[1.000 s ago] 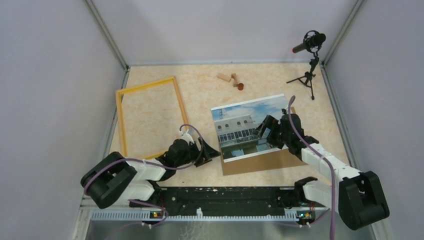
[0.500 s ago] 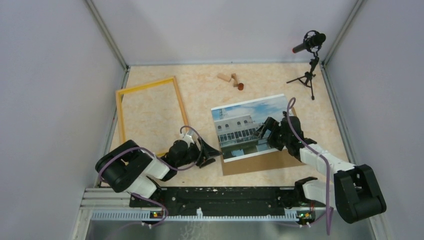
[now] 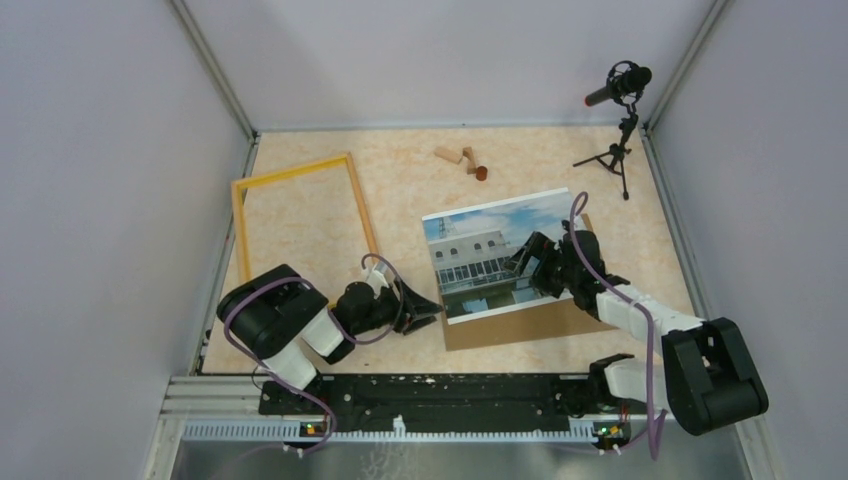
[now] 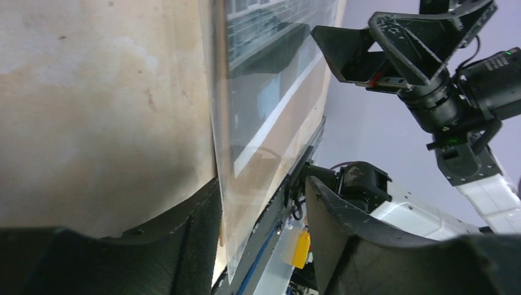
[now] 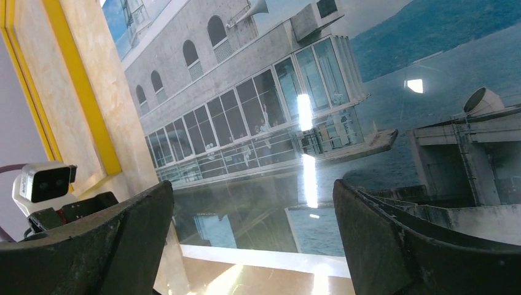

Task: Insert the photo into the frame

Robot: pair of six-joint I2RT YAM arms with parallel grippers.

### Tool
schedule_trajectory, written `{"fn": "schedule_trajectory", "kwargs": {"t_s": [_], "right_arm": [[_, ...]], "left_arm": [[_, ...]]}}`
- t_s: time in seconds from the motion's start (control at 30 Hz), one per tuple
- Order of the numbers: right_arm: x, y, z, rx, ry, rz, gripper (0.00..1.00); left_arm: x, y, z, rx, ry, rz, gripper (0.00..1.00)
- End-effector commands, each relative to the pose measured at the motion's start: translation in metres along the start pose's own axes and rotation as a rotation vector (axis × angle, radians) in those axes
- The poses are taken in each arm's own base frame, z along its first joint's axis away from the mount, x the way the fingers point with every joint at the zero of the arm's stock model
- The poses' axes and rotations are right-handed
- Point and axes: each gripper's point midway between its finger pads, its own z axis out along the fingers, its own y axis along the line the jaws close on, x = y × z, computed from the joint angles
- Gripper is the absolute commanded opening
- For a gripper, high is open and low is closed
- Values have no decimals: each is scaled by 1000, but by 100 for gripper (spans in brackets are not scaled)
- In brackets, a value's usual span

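The yellow frame (image 3: 300, 230) lies flat at the far left, with nothing inside it. The photo (image 3: 485, 250) of a white building under blue sky rests at centre right on a brown backing board (image 3: 520, 325). A glossy clear sheet (image 4: 246, 203) covers both. My left gripper (image 3: 428, 306) lies low at the photo's near-left corner. Its jaws (image 4: 261, 184) are open and straddle the sheet's edge, the left finger close beside it. My right gripper (image 3: 530, 265) stands wide open over the photo's right half (image 5: 252, 187), with nothing between its fingers.
A microphone on a small tripod (image 3: 620, 110) stands at the far right corner. Small wooden pieces (image 3: 462, 160) lie near the back wall. Grey walls close in both sides, and the arms' mounting rail (image 3: 430, 395) runs along the near edge.
My left arm's elbow has swung right and forward while its gripper stayed at the photo's corner, jaws narrowing. The right arm's elbow drew in slightly; its gripper barely moved.
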Motion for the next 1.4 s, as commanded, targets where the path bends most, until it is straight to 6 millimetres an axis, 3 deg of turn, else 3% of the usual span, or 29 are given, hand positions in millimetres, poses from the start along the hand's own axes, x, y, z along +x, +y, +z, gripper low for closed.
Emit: {"fn": "schedule_trajectory", "kwargs": {"t_s": [0.0, 0.33, 0.5, 0.6, 0.7, 0.83, 1.03, 1.2, 1.37], "right_arm": [[-3, 3, 0, -21, -8, -2, 99], [-5, 8, -4, -35, -11, -4, 99], [-10, 8, -8, -10, -20, -23, 99], [-19, 6, -18, 54, -30, -59, 99], [-29, 5, -32, 132, -28, -105, 99], [-46, 18, -53, 184, -61, -162, 99], [-56, 59, -72, 87, -106, -158, 99], [-41, 106, -70, -25, -83, -130, 99], [3, 150, -53, -155, 11, -1, 99]], "left_arm": [[0, -37, -3, 170, 9, 55, 54], [-3, -37, 9, 167, 19, 59, 24], [-7, -37, 18, 139, 20, 112, 2], [-17, -40, 20, 94, -2, 185, 0], [-39, -48, 15, 13, -65, 291, 0], [-81, -67, -12, -102, -205, 365, 0], [-151, -95, -83, -122, -432, 357, 0], [-191, -99, -127, -169, -557, 257, 0], [-200, -106, -135, -130, -604, 194, 0]]}}
